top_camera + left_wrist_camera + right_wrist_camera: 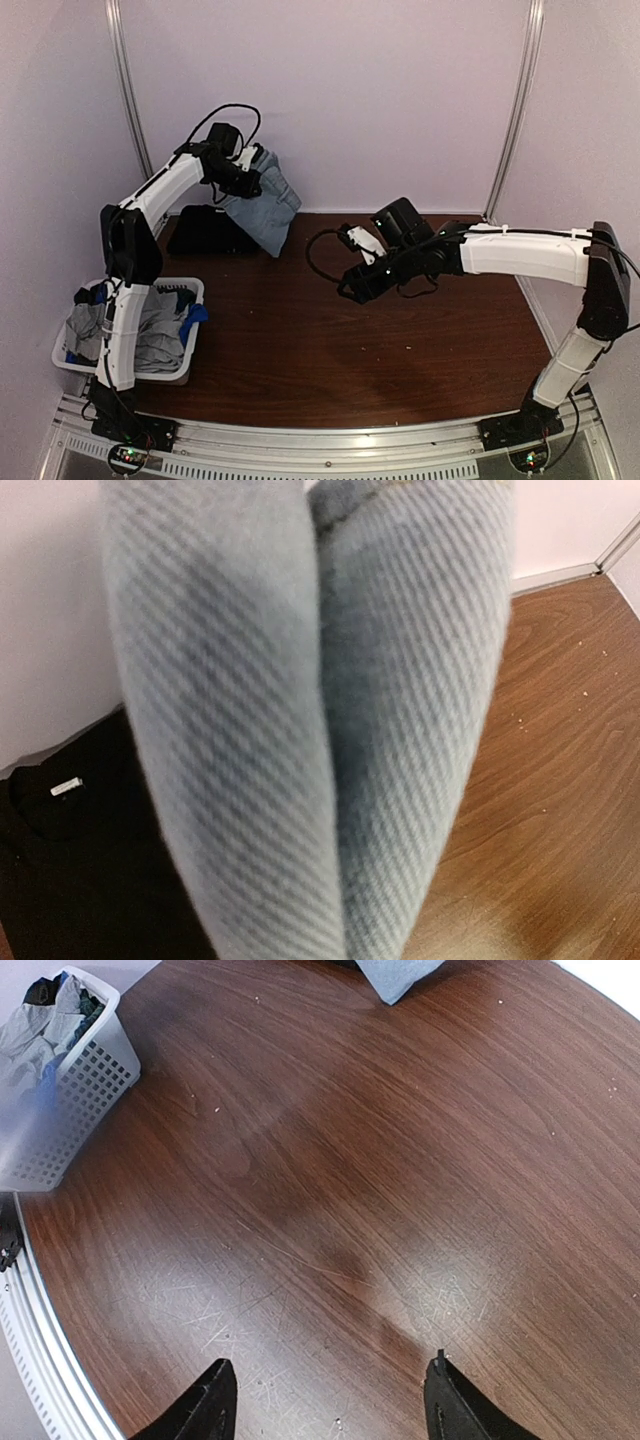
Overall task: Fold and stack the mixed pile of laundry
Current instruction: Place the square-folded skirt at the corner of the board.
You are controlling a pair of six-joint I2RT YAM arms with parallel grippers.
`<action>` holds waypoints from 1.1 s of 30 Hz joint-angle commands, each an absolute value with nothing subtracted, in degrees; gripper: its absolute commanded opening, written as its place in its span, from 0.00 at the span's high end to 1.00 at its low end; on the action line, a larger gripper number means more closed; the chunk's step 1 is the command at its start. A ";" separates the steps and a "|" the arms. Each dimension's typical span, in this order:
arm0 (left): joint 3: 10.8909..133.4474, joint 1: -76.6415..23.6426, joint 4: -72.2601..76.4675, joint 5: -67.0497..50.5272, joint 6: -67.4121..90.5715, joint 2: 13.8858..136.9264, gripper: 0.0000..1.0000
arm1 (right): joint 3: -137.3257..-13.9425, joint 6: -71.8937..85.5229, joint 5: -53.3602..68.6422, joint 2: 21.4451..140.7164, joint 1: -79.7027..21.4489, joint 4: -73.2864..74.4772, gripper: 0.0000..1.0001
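My left gripper point(247, 172) is raised at the back left and is shut on a light-blue denim piece point(266, 205), which hangs down from it. The denim fills the left wrist view point(310, 720) and hides the fingers there. A folded black shirt point(207, 231) lies flat on the table under and left of the denim, and it shows in the left wrist view point(70, 870) with a white neck label. My right gripper point(352, 288) hovers over the middle of the table, open and empty; its fingertips point(212, 1400) stand wide apart over bare wood. More grey and blue garments point(160, 325) lie in the basket.
A white slatted basket point(178, 372) sits at the table's left front edge beside the left arm's base; it also shows in the right wrist view point(70, 1090). The back wall stands close behind the black shirt. The brown wooden table point(330, 350) carries small crumbs.
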State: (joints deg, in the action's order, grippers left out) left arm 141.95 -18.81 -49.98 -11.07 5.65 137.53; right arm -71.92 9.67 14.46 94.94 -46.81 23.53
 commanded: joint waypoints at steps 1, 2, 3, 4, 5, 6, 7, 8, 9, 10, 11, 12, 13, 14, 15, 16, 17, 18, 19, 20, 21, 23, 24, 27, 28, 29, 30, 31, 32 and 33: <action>144.26 -16.70 -43.68 -15.90 4.61 135.17 1.00 | -74.10 10.28 13.01 96.30 -46.43 24.68 0.36; 144.11 -16.37 -43.68 -16.14 4.84 134.60 1.00 | -74.28 10.28 12.96 96.56 -46.41 24.76 0.36; 143.94 -16.04 -43.68 -16.63 5.03 134.30 1.00 | -74.55 10.31 12.98 96.88 -46.41 24.86 0.36; 143.64 -15.50 -43.68 -17.25 5.21 133.99 1.00 | -74.80 10.29 13.06 97.29 -46.45 25.08 0.36; 143.51 -15.21 -43.64 -17.77 5.33 133.64 1.00 | -75.06 10.28 13.04 97.62 -46.41 25.13 0.36; 142.96 -15.01 -43.39 -18.40 5.67 133.23 1.00 | -75.30 10.28 13.06 97.97 -46.41 25.25 0.36; 140.27 -14.69 -43.07 -20.46 5.82 131.24 1.00 | -75.94 10.28 13.19 98.94 -46.41 25.45 0.36; 139.25 -14.60 -43.11 -20.46 5.56 130.12 1.00 | -76.20 10.22 13.14 99.18 -46.41 25.65 0.36; 138.54 -14.53 -43.26 -20.78 5.34 129.57 1.00 | -76.39 10.15 13.12 99.33 -46.41 25.74 0.36; 138.04 -14.32 -43.32 -20.89 5.21 129.08 1.00 | -76.43 10.17 13.09 99.55 -46.45 25.83 0.36; 137.53 -14.06 -43.26 -20.89 5.19 128.84 1.00 | -76.58 10.17 13.06 99.70 -46.29 25.92 0.36; 137.32 -13.73 -43.20 -20.87 5.12 128.87 1.00 | -76.67 10.19 13.11 99.81 -46.31 26.01 0.36; 137.21 -13.36 -43.05 -20.90 5.16 129.02 1.00 | -76.79 10.32 13.24 99.92 -46.30 26.10 0.36; 137.13 -12.95 -42.83 -20.85 5.32 129.19 1.00 | -76.88 10.33 13.19 100.09 -46.32 26.17 0.36; 137.23 -12.52 -42.61 -21.03 5.36 129.35 1.00 | -77.02 10.29 13.32 100.25 -46.33 26.25 0.36; 137.47 -12.00 -42.43 -20.96 5.40 129.49 1.00 | -77.17 10.22 13.31 100.44 -46.28 26.44 0.36; 137.65 -11.65 -42.23 -21.01 5.55 129.66 1.00 | -77.39 10.15 13.24 100.70 -46.29 26.79 0.36; 137.72 -11.21 -42.01 -21.05 5.96 129.97 1.00 | -77.69 10.07 13.25 100.92 -46.31 27.07 0.36; 137.61 -10.72 -41.68 -21.35 6.36 130.48 1.00 | -77.94 9.96 13.20 101.10 -46.27 27.33 0.36; 137.37 -10.12 -41.27 -22.04 6.55 131.05 1.00 | -78.24 9.81 13.09 101.24 -46.24 27.75 0.36; 136.97 -9.46 -40.92 -22.44 6.58 131.67 1.00 | -78.47 9.70 12.87 101.33 -46.23 28.14 0.36; 135.59 -8.36 -39.40 -22.47 5.51 132.72 1.00 | -78.88 9.58 12.74 101.39 -46.16 29.02 0.36; 134.62 -7.70 -38.17 -22.40 5.42 133.29 1.00 | -79.25 9.59 12.81 101.58 -46.15 29.53 0.36; 135.99 -4.90 -37.07 -24.89 6.11 137.67 1.00 | -80.45 9.67 13.20 102.18 -46.08 31.68 0.36; 136.51 -4.30 -37.13 -25.00 5.71 139.17 1.00 | -80.76 9.67 13.24 102.37 -46.06 32.34 0.36; 136.96 -3.98 -37.16 -24.60 5.07 140.31 1.00 | -81.31 9.67 13.15 102.55 -46.06 33.04 0.36; 137.37 -3.80 -37.26 -23.76 4.40 141.75 1.00 | -81.75 9.62 13.17 102.83 -46.05 33.79 0.36; 138.09 -3.71 -37.45 -23.10 3.73 142.90 1.00 | -82.22 9.54 13.01 103.03 -46.08 34.52 0.36; 139.12 -3.48 -38.15 -22.79 3.21 144.11 1.00 | -82.58 9.50 12.95 103.31 -46.06 35.14 0.36; 140.02 -3.17 -38.65 -22.40 2.90 145.18 1.00 | -83.02 9.49 12.90 103.46 -45.98 35.61 0.36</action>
